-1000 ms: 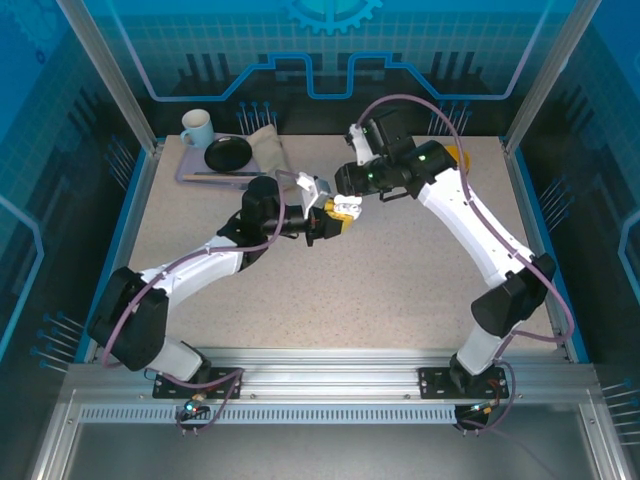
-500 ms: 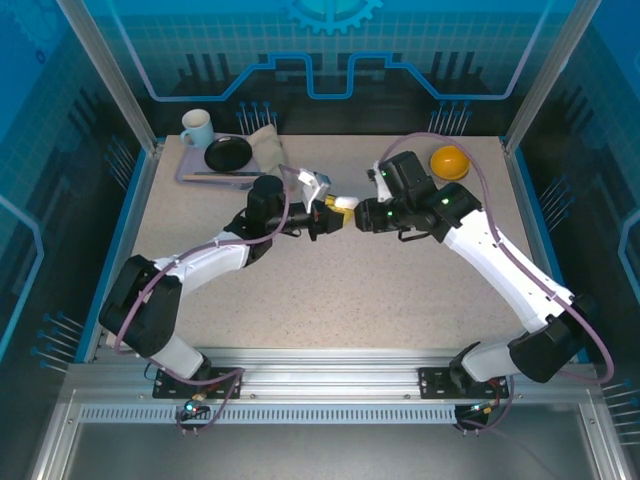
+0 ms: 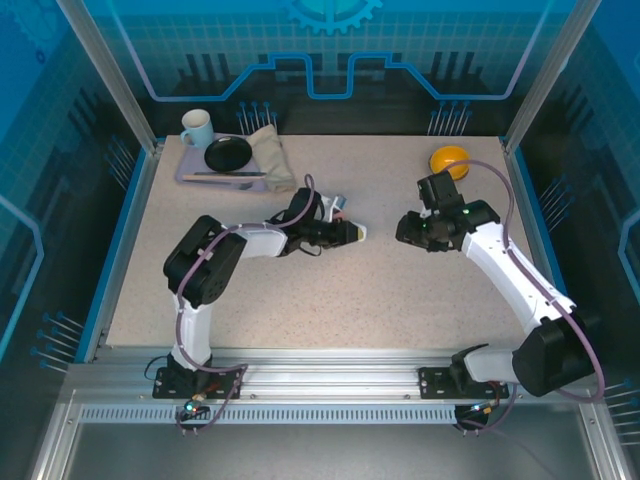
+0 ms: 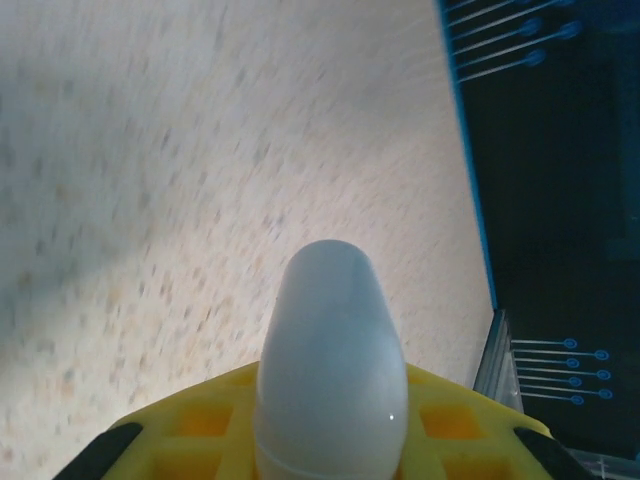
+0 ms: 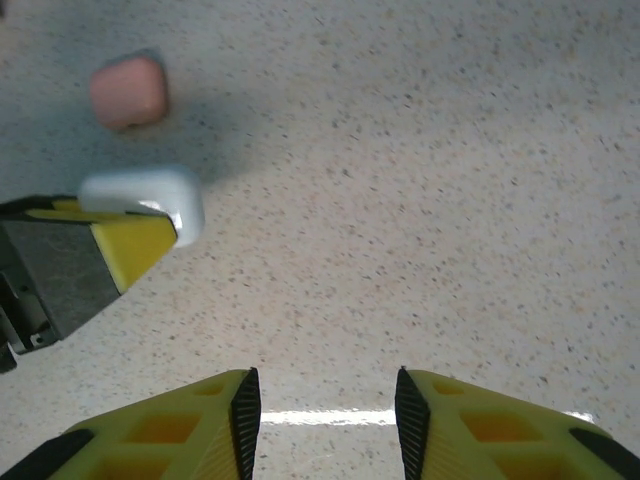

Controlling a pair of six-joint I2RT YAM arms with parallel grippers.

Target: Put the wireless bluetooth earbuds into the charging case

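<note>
Bright, soft shadows, left-wrist blur

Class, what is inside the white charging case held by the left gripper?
The white charging case presents a smooth shut shell in the left gripper; its inside is covered, so any earbuds cannot be seen.

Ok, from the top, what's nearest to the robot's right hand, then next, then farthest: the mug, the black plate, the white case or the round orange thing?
From the right hand:
1. the white case, just to its left.
2. the round orange thing, behind it, back right.
3. the black plate, back left.
4. the mug, back left corner.
</note>
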